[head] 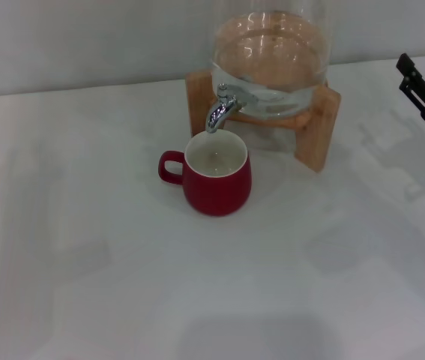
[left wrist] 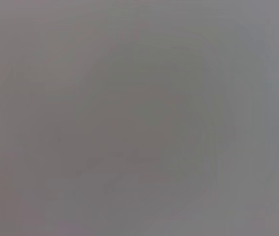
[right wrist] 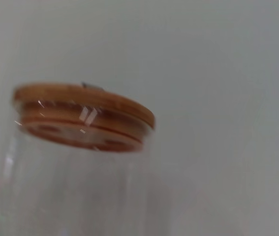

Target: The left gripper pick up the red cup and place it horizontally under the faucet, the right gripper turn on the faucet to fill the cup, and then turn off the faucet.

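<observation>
The red cup (head: 216, 180) stands upright on the white table, directly under the chrome faucet (head: 223, 109), with its handle towards my left. Its white inside shows a little water at the bottom. The faucet sits on the glass dispenser jar (head: 270, 60), which rests on a wooden stand (head: 321, 127). My right gripper (head: 424, 54) hangs at the far right edge of the head view, to the right of the jar and apart from it, its black fingers spread and empty. The left gripper is out of view, and the left wrist view shows only plain grey.
The right wrist view shows the jar's wooden lid (right wrist: 82, 115) and its clear glass wall (right wrist: 70, 191) against a pale background. The white table (head: 122, 285) spreads out in front of the cup and to both sides.
</observation>
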Available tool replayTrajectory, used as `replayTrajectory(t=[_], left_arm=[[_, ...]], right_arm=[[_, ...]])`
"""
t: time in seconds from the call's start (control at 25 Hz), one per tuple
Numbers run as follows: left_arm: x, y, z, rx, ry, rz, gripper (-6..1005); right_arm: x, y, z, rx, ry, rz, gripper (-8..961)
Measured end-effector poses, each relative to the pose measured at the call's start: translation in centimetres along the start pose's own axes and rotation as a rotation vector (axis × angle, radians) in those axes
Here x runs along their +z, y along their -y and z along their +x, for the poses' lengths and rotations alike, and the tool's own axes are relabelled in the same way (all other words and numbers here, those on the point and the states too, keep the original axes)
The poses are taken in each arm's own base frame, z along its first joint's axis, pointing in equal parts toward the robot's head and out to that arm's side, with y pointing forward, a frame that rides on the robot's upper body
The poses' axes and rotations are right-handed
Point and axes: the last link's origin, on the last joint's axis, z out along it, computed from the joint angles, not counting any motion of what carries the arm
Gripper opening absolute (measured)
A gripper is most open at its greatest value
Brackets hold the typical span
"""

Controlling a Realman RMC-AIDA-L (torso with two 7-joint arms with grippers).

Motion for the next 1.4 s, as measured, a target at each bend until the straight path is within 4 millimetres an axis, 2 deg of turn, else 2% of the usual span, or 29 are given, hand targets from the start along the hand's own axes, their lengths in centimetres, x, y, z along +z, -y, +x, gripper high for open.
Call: replayTrajectory(t=[0.52,0.76,1.12,1.4], left_arm=[[-0.3,0.5,-0.4,0.019,0.020,0.007,425],[-0.2,0.5,-0.5,0.022,0.021,0.005,425],[-0.3,0.7,-0.6,0.030,0.027,0.007,425],[-0.3,0.7,-0.8,0.032,0.039,0.007,425]], right_arm=[[-0.9,-2.7,-0.4,0.084,0.013,-0.201,703],[-0.6,-4.6,-0.5,0.103,0.017,-0.306,703],[-0.5,-6.2,-0.9,0.122,0.045,-0.403,703],[0.4,-7.7,-1.1,0.134,0.049,-0.482,703]])
